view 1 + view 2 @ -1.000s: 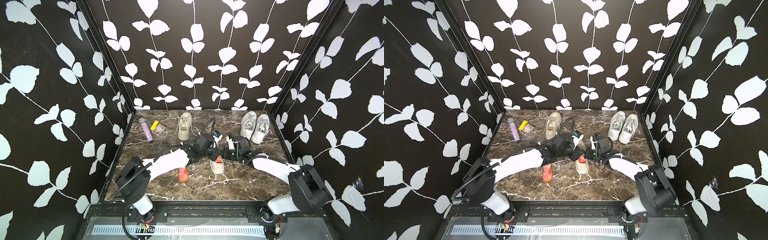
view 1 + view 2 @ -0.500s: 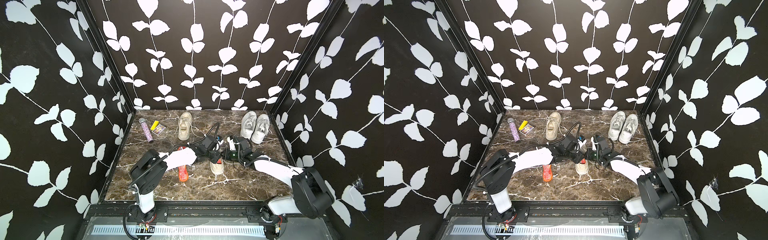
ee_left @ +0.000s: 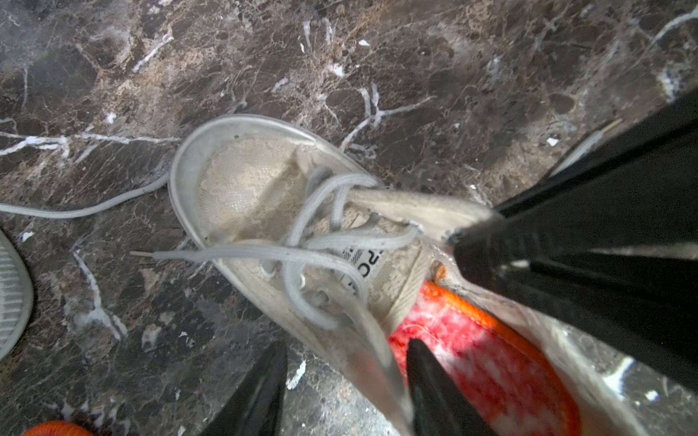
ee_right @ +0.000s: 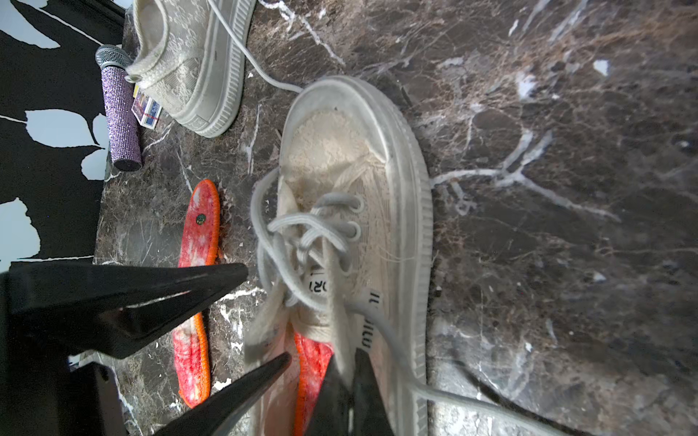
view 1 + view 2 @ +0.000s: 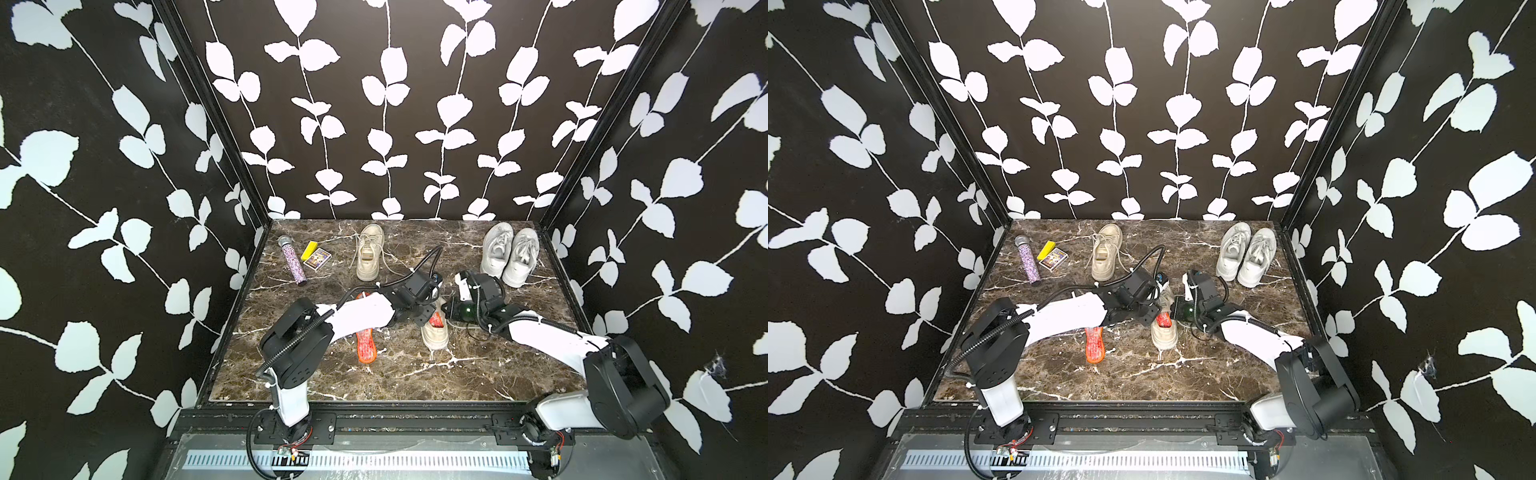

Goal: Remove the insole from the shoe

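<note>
Right end effector (image 4: 347, 368) pinching shoe (image 4: 340, 151), red-orange insole (image 3: 479, 362)

Shoe (image 3: 241, 196) tongue label (image 3: 364, 260): black letters, partly covered, no word legible.

Reaching in low from both sides, wrists pitched down, tips close together. L gripper (image 3: 347, 343) w/ jaws apart; R gripper (image 4: 345, 356) clamped tight.
</note>
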Robot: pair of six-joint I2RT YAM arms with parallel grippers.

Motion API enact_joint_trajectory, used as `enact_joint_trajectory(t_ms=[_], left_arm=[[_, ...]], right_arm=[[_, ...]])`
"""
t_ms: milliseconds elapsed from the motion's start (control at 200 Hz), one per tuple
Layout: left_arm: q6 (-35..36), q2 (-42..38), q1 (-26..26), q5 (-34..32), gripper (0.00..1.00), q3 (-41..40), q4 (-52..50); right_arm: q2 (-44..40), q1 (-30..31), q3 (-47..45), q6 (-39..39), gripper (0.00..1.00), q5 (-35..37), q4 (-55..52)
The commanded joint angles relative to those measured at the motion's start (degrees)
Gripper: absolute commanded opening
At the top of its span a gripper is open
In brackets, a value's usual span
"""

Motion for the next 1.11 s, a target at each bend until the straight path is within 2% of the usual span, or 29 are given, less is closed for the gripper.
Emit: enact_joint_trajectory(t_ms=[0,135,325,435,580,725,835,1100], left_arm=[[1.4,0.4,-0.2,-1.4,0.54,2.5,-2.0],[-0.4,0.5,-0.2,-1.8,0.45,1.0,-1.6],[-4.9,-1.6,-0.1,-4.8,0.1,-3.6,1.2],[-9.4,-3.9,0.2,-5.5,0.0,-8.1,4.9],[-16.7,-6.7,0.7,-2.7,0.0,-13.6,12.4],[-20.3,-4.9,0.6,4.4,0.0,-12.5,15.6],[-22.9,-4.7,0.6,7.1,0.0,-12.1,18.0],[-27.2,-5.4,0.6,9.3,0.0,-12.2,18.5]], right_arm=[[-1.5,0.3,1.0,-0.3,0.0,0.4,2.0],[-2.8,0.4,0.4,-1.2,0.0,3.9,0.6],[-3.8,-0.1,1.3,-3.5,0.0,16.5,-9.4],[-2.9,-0.5,1.9,-4.1,0.0,21.4,-13.9],[-1.2,-0.6,2.6,-4.0,0.0,23.1,-16.1],[-2.1,-0.5,2.6,-4.8,0.0,17.7,-13.2],[-3.5,-0.3,3.6,-5.3,0.0,15.5,-13.1],[-6.6,0.8,6.9,-6.1,0.21,11.2,-18.2]])
